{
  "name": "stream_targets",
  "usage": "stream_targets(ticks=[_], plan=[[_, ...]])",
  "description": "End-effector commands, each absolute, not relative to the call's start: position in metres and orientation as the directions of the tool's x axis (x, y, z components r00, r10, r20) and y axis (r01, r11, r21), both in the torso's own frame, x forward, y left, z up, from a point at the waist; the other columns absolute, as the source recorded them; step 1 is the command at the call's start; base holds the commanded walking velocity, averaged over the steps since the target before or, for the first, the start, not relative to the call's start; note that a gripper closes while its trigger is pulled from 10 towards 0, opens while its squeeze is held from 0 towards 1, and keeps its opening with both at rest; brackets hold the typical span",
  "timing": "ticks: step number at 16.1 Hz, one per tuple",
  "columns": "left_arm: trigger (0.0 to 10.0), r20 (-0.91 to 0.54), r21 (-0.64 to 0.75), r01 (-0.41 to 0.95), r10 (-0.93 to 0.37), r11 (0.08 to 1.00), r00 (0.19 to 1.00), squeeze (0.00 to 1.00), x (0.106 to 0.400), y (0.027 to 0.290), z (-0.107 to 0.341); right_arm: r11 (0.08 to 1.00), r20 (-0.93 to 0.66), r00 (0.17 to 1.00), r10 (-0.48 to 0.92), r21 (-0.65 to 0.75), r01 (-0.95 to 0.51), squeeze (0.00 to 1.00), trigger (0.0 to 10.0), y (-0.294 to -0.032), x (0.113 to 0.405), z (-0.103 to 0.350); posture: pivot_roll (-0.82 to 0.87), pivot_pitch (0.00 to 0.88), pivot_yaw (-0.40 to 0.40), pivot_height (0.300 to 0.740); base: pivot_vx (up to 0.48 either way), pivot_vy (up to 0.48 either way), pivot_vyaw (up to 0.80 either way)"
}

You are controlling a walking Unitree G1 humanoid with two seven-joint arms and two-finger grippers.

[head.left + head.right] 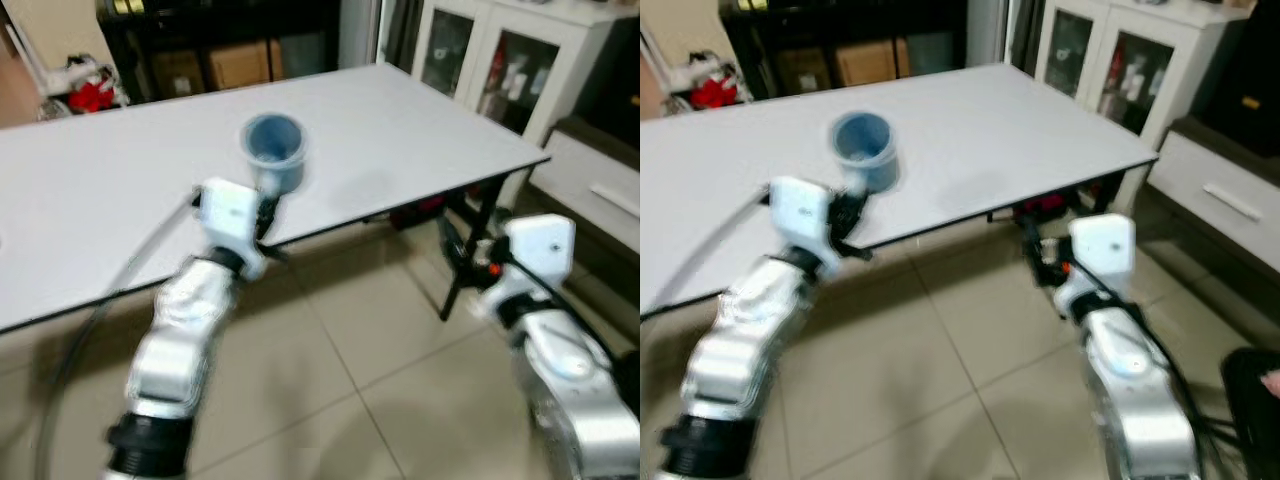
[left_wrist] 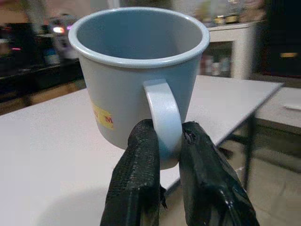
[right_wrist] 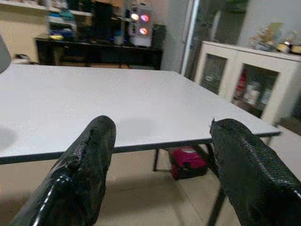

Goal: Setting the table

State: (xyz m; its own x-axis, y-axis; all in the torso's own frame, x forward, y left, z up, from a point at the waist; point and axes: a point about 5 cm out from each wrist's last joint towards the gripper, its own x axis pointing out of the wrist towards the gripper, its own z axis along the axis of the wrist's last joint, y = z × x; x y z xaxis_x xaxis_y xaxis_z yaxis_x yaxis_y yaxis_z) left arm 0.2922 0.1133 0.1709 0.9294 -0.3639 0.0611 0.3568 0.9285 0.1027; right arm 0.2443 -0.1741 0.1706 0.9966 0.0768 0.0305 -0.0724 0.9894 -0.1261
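R gripper (image 3: pixel 160 165) is held high over the tiled floor (image 1: pixel 350 380) off the table's near edge, jaws spread wide w/ nothing between. L gripper (image 2: pixel 162 146) sits at the near edge of the white rectangular table (image 1: pixel 400 130), jaws pinched tight on the handle of a light-blue enamel mug (image 2: pixel 136 70), upright, yellow sticker on its side, well above the tabletop. Beyond, a white glass-door cabinet (image 1: pixel 500 60) stands past the table's far corner.
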Motion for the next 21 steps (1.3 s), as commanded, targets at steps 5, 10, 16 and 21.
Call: stream_targets(ticks=[5, 10, 16, 21], plan=[[10.0, 0.083, 0.123, 0.329, -0.340, 0.936, 0.937, 0.00, 0.295, 0.121, 0.178, 0.989, 0.047, 0.994, 0.095, -0.114, -0.089, 0.00, 10.0, -0.169, 0.246, 0.173, -0.02, 0.000, 0.031, 0.740, 0.329, 0.000, 0.00], [10.0, 0.085, 0.122, 0.326, -0.337, 0.937, 0.938, 0.00, 0.295, 0.120, 0.178, 0.987, 0.046, 0.993, 0.111, -0.125, -0.105, 0.00, 10.0, -0.168, 0.247, 0.173, -0.02, 0.000, 0.024, 0.740, 0.329, 0.000, 0.00], [10.0, 0.055, 0.134, 0.320, -0.330, 0.938, 0.943, 0.00, 0.288, 0.129, 0.170, 0.980, 0.005, 0.988, 0.154, -0.128, -0.152, 0.00, 10.0, -0.161, 0.240, 0.163, 0.01, 0.000, 0.024, 0.740, 0.331, 0.000, 0.00], [10.0, 0.028, 0.144, 0.282, -0.289, 0.949, 0.957, 0.00, 0.284, 0.140, 0.164, 0.962, -0.032, 0.972, 0.232, -0.137, -0.234, 0.00, 10.0, -0.153, 0.241, 0.155, 0.03, 0.000, 0.011, 0.740, 0.329, 0.000, 0.00]])
